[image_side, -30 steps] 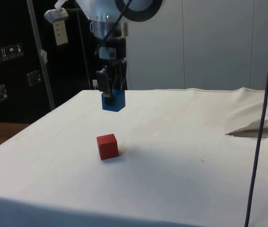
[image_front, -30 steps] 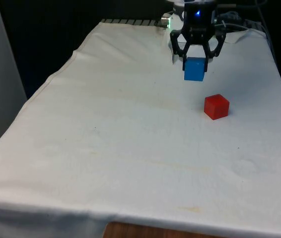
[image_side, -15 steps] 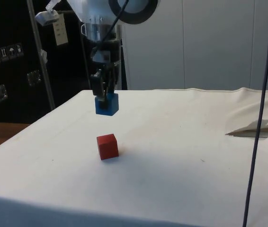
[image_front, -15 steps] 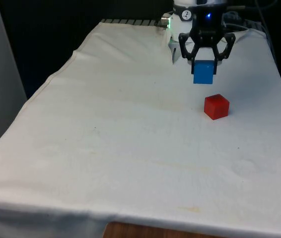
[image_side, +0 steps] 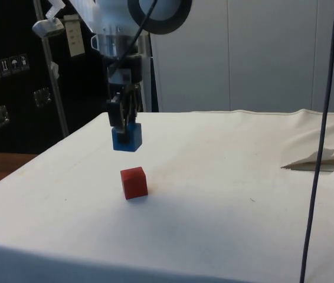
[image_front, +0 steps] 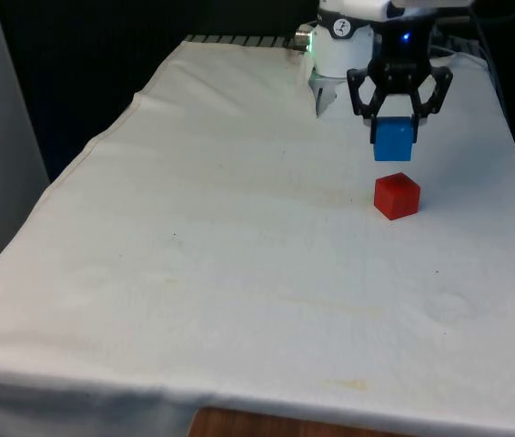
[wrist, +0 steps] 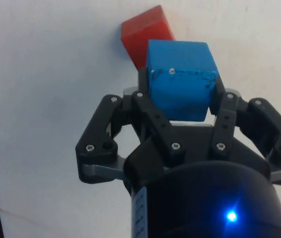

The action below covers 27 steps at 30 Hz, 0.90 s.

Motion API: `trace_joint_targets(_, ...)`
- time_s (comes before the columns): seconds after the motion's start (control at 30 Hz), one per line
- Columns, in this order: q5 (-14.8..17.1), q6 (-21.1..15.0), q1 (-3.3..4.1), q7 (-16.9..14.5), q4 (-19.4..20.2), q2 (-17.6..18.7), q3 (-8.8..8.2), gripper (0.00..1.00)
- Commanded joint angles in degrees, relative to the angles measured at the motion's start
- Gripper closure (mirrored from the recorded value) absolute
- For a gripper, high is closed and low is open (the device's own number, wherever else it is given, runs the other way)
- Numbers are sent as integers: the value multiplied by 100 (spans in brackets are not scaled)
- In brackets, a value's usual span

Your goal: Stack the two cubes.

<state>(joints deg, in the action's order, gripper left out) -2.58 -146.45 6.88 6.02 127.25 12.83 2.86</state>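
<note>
My black gripper (image_front: 394,137) is shut on a blue cube (image_front: 393,141) and holds it in the air. A red cube (image_front: 396,196) sits on the white cloth just below it in the front view. From the side, the blue cube (image_side: 126,137) hangs a short way above the red cube (image_side: 134,182) and a little to the left. In the wrist view the blue cube (wrist: 181,79) sits between the fingers and covers part of the red cube (wrist: 144,34) beyond it.
The white cloth (image_front: 221,237) covers the table, with the edge near in the front view. A folded ridge of cloth (image_side: 320,158) lies at the side view's right. A thin cable (image_side: 320,141) hangs down in front of the side camera.
The gripper has carried the blue cube towards the front view's right and slightly lower, from left of the red cube to nearly above it. The red cube has stayed put.
</note>
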Motion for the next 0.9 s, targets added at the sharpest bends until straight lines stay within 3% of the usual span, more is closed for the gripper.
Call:
trace_joint_targets(0.0,23,40,6,-34,-40,46,34,97)
trace_joint_targets(0.7,0,29,0,-264,-223,407,235,97)
trace_joint_targets(0.87,120,-74,-69,-510,-212,510,286,97)
